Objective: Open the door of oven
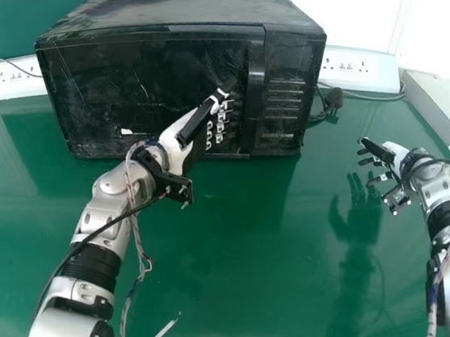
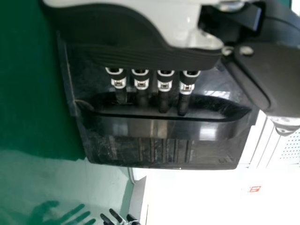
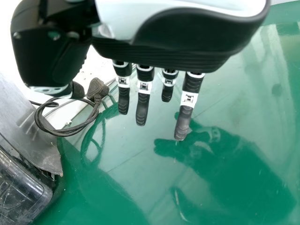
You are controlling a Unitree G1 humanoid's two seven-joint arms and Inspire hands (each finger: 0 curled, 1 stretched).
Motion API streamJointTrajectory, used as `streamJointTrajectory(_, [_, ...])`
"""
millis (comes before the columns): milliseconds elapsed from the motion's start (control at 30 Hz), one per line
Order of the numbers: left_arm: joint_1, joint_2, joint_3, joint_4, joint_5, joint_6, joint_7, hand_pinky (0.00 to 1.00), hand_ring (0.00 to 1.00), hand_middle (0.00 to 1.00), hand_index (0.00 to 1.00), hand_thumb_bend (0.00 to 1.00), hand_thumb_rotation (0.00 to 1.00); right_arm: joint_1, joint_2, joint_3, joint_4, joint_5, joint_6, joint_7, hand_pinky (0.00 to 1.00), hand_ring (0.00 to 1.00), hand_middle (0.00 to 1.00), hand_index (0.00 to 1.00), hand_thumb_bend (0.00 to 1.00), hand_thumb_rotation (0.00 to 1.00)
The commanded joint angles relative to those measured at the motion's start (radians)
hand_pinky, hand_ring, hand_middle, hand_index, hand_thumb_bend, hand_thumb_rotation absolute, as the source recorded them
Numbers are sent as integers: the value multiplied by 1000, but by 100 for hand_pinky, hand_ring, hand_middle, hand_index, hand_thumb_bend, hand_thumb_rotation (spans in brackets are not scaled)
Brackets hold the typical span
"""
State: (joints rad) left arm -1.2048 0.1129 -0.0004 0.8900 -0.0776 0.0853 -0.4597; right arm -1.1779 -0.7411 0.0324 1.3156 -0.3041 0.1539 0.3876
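You are facing the oven [image 1: 150, 10], which is standing on the green table [image 1: 243, 256] with its door [image 1: 134, 81] sitting closed. You are holding the left hand [image 1: 175, 144] open at the door handle [image 1: 256, 71], its straight fingers [image 2: 164, 99] pointing into the handle recess and gripping nothing. You are positioning the right hand [image 1: 396, 153] open above the table, right of the oven and apart from it.

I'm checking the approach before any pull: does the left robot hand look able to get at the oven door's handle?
Yes, it seems so: the left robot hand is at the handle, fingers dipping into the recess beside its bar, with nothing in the way.
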Motion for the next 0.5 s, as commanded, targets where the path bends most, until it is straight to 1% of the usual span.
streamJointTrajectory(0, [-33,-17,-8,21,14,-17,8,95,100,98,93,100,94,52,42,9,38,2,32,42,63,75,80,90,54,55])
streamJointTrajectory(67, [-40,-20,-8,34,18,-24,11,95,100,98,92,100,94,51,43,11,38,-1,34,34,63,75,81,90,53,56])
streamJointTrajectory(133, [-47,-23,-7,50,24,-36,12,95,100,98,90,100,93,51,45,12,38,-1,37,22,64,76,81,90,54,54])
streamJointTrajectory(200, [-55,-26,-6,67,27,-46,12,95,100,98,90,100,92,49,45,14,38,-1,38,31,63,76,81,90,53,58])
streamJointTrajectory(267, [-65,-29,-6,89,30,-53,16,96,100,98,91,100,91,49,42,16,37,-1,35,46,65,78,83,91,54,58])
streamJointTrajectory(367, [-79,-32,-7,120,37,-71,20,96,100,98,91,100,91,50,43,9,37,7,31,44,63,75,81,89,54,53])
streamJointTrajectory(467, [-89,-36,-8,144,47,-88,29,95,100,97,92,100,92,50,41,14,37,3,28,52,63,75,82,90,54,54])
